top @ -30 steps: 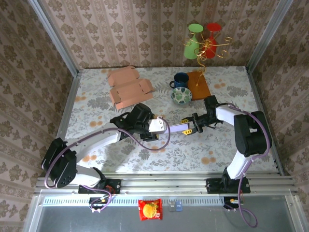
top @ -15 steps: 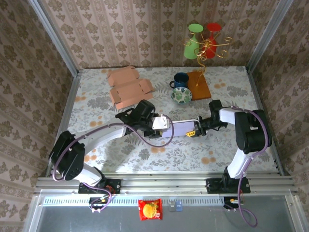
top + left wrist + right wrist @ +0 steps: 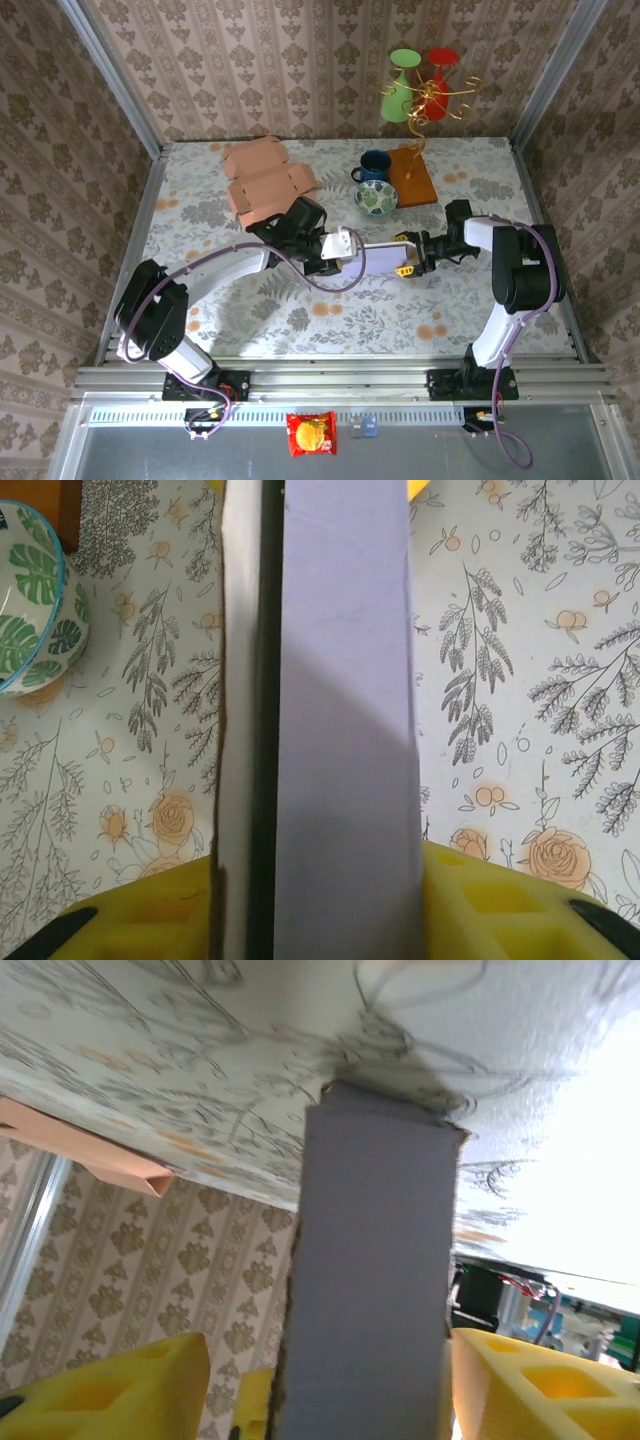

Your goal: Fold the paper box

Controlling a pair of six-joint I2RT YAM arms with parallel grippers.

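The paper box (image 3: pixel 381 258) is a long lavender carton, folded into a channel and held just above the flowered table (image 3: pixel 300 310) between my two grippers. My left gripper (image 3: pixel 346 248) is shut on its left end. In the left wrist view the paper box (image 3: pixel 340 730) runs up the middle, and both yellow pads (image 3: pixel 495 905) of the left gripper (image 3: pixel 315 915) press its sides. My right gripper (image 3: pixel 409 256) is at the other end, open. In the right wrist view the paper box (image 3: pixel 375 1290) stands between the fingers (image 3: pixel 110 1390), with a gap on the left side.
Flat salmon cardboard blanks (image 3: pixel 265 180) lie at the back left. A leaf-patterned bowl (image 3: pixel 376 198), a blue mug (image 3: pixel 375 165) and a wooden board (image 3: pixel 412 176) with a gold cup stand (image 3: pixel 420 85) sit just behind the box. A red snack packet (image 3: pixel 312 434) lies below the table's front rail.
The box and both grippers have shifted right and slightly toward the back. My left gripper has closed onto the box; my right gripper's jaws have widened off it.
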